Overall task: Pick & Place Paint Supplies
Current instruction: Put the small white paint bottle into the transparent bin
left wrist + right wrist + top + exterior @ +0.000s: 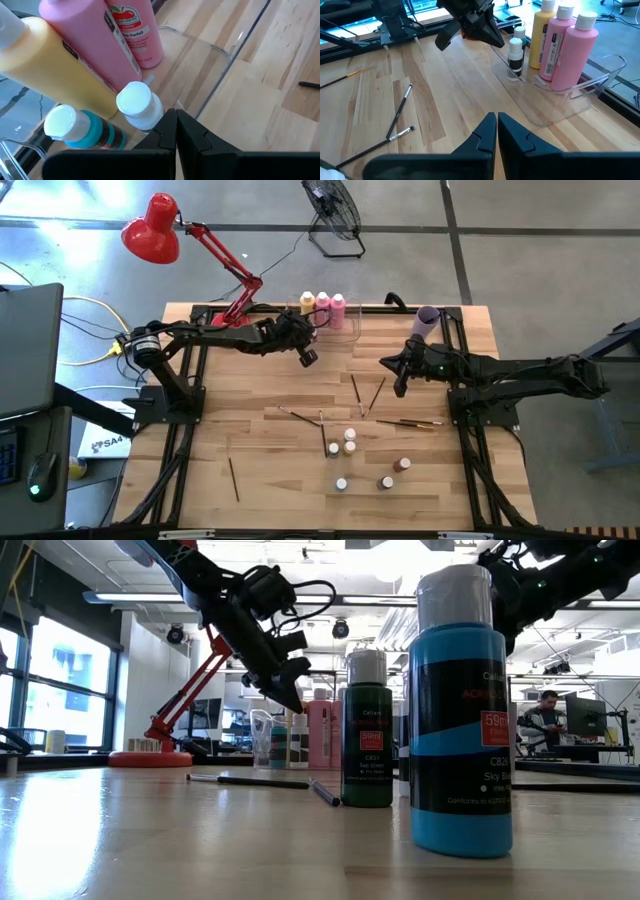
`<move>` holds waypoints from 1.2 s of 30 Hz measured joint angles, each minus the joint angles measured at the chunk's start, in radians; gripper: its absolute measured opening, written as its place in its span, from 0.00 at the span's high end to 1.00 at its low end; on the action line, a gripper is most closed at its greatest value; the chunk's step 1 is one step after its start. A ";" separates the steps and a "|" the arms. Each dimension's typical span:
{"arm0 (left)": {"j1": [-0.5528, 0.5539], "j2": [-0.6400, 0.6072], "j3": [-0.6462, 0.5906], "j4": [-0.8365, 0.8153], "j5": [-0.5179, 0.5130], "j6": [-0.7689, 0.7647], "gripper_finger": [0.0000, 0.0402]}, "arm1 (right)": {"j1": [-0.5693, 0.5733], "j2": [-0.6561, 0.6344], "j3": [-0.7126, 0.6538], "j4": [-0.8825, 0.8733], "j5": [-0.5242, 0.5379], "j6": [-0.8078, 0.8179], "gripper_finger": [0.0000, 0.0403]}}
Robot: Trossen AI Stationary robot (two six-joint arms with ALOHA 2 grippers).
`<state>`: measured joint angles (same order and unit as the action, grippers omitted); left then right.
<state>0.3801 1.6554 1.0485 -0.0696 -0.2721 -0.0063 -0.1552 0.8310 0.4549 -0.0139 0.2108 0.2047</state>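
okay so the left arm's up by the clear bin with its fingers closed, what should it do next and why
Probably swing the left gripper back toward the small bottles left standing on the table, opening on the way. It is shut and empty beside the clear bin, where a white-capped bottle already stands, so nothing is left to release there.

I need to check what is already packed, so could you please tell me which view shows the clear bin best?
The right wrist view: the clear bin shows its rim and the bottles inside. The left wrist view shows much of it, the high view shows it small, and the low view mostly hides it.
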 joint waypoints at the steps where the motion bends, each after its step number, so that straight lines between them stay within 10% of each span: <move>1: 0.000 0.000 0.000 0.000 0.003 0.000 1.00 | 0.000 0.000 0.000 0.003 0.000 0.000 0.98; 36: 0.000 0.135 0.156 -0.122 -0.019 0.028 1.00 | -0.017 0.000 0.000 0.003 0.000 0.000 0.98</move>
<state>0.3798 1.7908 1.2041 -0.1919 -0.2914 0.0216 -0.1722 0.8307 0.4549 -0.0108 0.2108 0.2043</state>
